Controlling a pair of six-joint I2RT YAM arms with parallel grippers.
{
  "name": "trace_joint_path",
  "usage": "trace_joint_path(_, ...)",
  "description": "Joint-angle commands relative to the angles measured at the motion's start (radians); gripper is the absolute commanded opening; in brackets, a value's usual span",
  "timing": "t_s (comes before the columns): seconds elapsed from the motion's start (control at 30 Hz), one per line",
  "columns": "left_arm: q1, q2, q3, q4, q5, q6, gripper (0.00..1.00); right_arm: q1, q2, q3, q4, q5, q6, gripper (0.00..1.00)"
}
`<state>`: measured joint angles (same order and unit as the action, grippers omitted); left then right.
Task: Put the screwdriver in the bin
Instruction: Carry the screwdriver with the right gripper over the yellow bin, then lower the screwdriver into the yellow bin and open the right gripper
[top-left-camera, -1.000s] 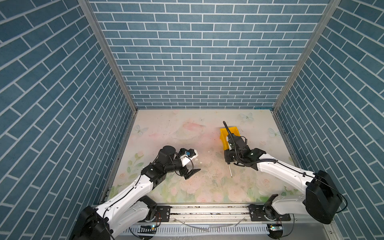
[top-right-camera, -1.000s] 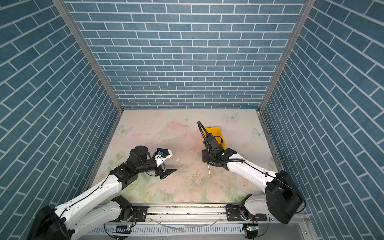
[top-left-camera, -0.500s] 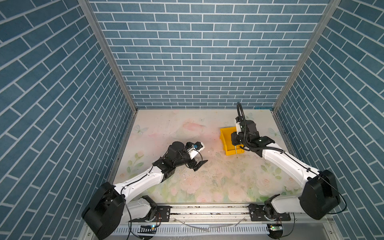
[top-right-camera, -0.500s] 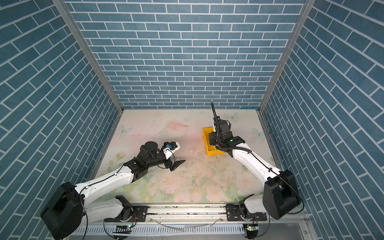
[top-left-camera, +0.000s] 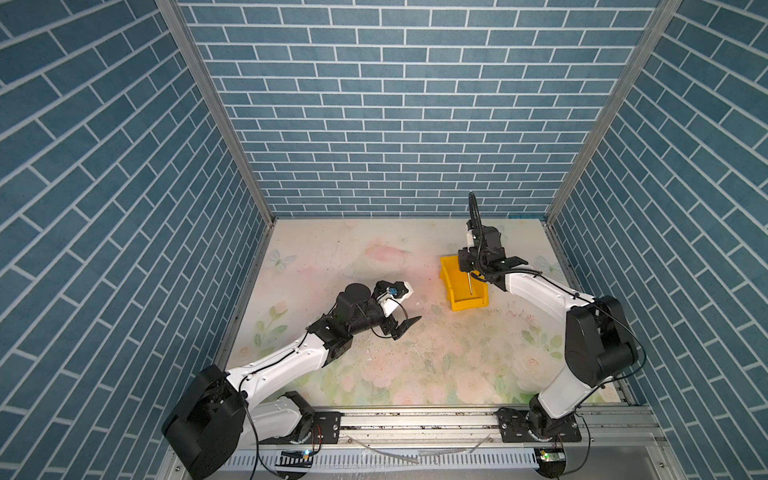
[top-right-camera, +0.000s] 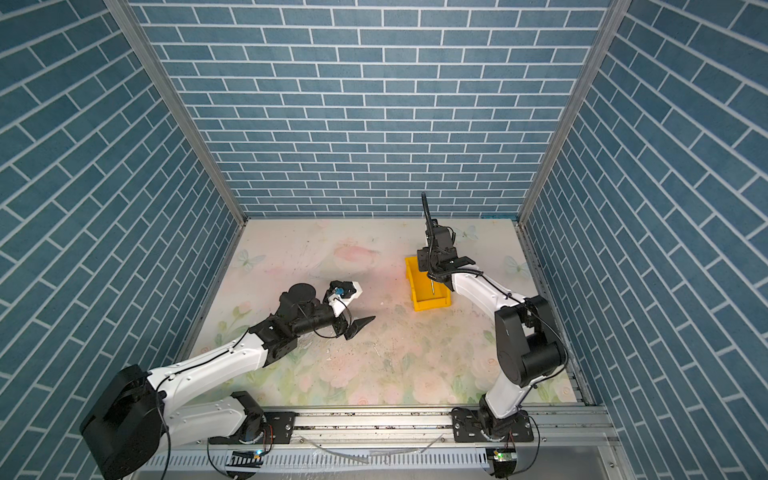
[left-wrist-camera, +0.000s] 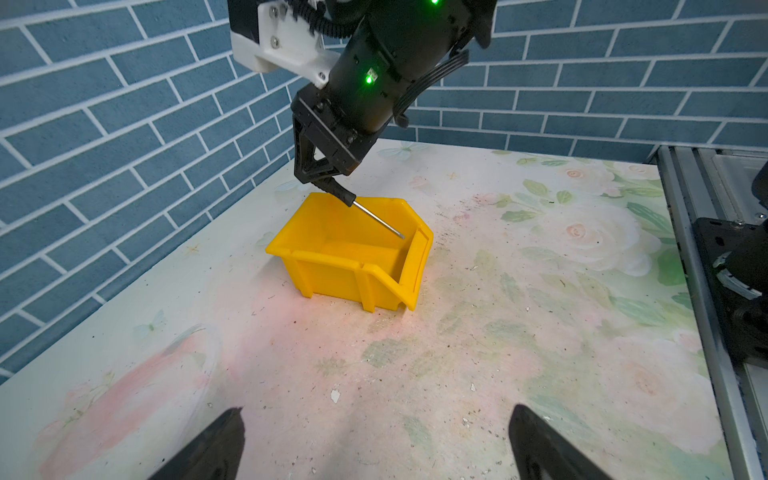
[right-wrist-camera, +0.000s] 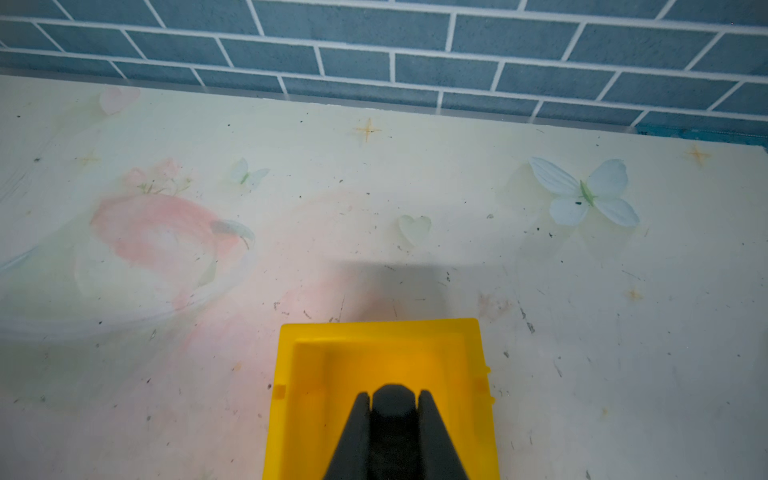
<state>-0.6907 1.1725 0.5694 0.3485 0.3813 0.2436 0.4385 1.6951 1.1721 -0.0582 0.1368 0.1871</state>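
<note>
Almost done
My right claw (left-wrist-camera: 329, 183) grips the slim black-handled screwdriver (left-wrist-camera: 376, 217) over the open yellow plastic bin (left-wrist-camera: 332, 276); only release remains.

Layout: bin (top-left-camera: 468, 305) right of table (top-left-camera: 415, 365) centre, toward the back.
Over bin's opening: screwdriver (left-wrist-camera: 376, 218), in right gripper (left-wrist-camera: 330, 187); left gripper (left-wrist-camera: 376, 419) left of bin, well apart.

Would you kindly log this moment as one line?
right tool: shut on screwdriver | screwdriver: tilted over bin, unreleased | left tool: open, empty
</note>
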Motion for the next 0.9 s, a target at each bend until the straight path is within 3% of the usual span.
trace_joint_path(0.0, -0.009, -0.024, -0.024, -0.010, -0.018, -0.002, 1.00, -0.003, 0.049, 0.056, 0.063, 0.020, 0.027, 0.00)
trace_joint_path(0.27, -0.010, -0.031, -0.025, -0.023, -0.024, 0.016, 1.00, -0.009, 0.133, 0.064, 0.100, -0.004, -0.021, 0.00)
trace_joint_path(0.77, -0.011, -0.103, -0.055, -0.047, -0.050, 0.037, 1.00, -0.019, 0.194, 0.060, 0.093, -0.029, 0.012, 0.00)
trace_joint_path(0.87, -0.010, -0.101, -0.061, -0.037, -0.048, 0.034, 1.00, -0.020, 0.178, 0.052, 0.093, -0.029, 0.014, 0.07)
